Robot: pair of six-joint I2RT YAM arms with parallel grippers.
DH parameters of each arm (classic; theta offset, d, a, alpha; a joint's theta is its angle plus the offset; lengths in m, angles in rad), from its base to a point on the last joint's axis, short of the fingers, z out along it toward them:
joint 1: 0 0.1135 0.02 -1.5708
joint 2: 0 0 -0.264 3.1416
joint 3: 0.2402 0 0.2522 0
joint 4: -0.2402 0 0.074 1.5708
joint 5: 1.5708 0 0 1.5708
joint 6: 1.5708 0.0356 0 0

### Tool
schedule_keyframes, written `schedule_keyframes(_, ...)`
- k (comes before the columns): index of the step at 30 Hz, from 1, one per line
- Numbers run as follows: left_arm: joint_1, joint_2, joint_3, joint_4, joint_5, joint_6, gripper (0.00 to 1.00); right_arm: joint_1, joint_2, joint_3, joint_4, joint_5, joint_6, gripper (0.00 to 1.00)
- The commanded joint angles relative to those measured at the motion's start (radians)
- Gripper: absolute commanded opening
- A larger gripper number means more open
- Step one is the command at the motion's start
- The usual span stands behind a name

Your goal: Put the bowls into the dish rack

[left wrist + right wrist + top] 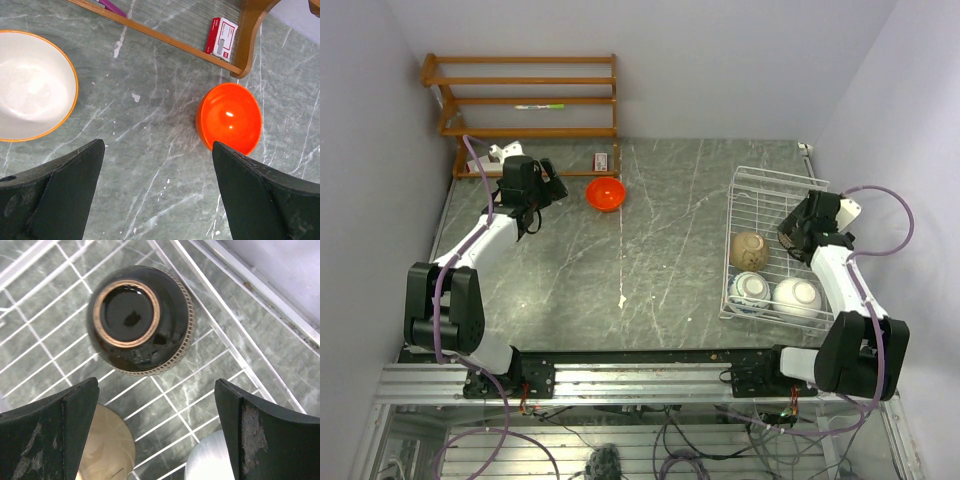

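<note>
1. One wire rack (770, 185).
2. Six bowls in all.
   - Four in the wire rack: one dark bowl (139, 320), bottom up; one tan bowl (748, 250); one patterned bowl (751, 290); one white bowl (797, 297).
   - Two on the table (670, 260): one orange bowl (606, 193); one white bowl with an orange rim (30, 85), seen in the left wrist view only.
3. One wooden shelf (525, 100).
4. One red-and-white box (221, 36).
5. Two robot arms: left arm (480, 245), right arm (840, 270).
6. Two grippers, one on each arm: left gripper (157, 146), right gripper (156, 384).
</note>
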Motion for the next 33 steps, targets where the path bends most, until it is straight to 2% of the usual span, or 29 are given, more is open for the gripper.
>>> schedule_keyframes(1, 0.001, -0.033, -0.002, 0.028, 0.007, -0.008, 1.0, 0.001, -0.041, 0.042, 0.0, -0.076, -0.015, 0.99)
schedule_keyframes(4, 0.001, -0.038, -0.007, 0.034, 0.01, -0.01, 1.0, 0.0, -0.035, 0.072, 0.052, -0.129, -0.053, 0.99)
schedule_keyframes(8, 0.001, -0.036, 0.003, 0.034, 0.014, -0.004, 1.0, 0.001, 0.035, 0.134, 0.131, -0.106, -0.1, 0.99)
schedule_keyframes(15, 0.001, -0.023, 0.007, 0.054, 0.032, -0.005, 1.0, 0.0, 0.241, 0.254, 0.266, -0.127, -0.141, 0.99)
schedule_keyframes(20, 0.001, -0.022, -0.006, 0.059, 0.026, -0.004, 1.0, -0.001, 0.422, 0.346, 0.28, -0.135, -0.141, 0.99)
schedule_keyframes(26, 0.001, -0.038, -0.011, 0.062, 0.014, 0.007, 1.0, 0.0, 0.455, 0.263, 0.436, -0.171, -0.133, 0.99)
schedule_keyframes(33, 0.001, -0.028, -0.019, 0.07, 0.025, 0.001, 0.99, -0.001, 0.388, 0.173, 0.362, -0.081, -0.053, 0.98)
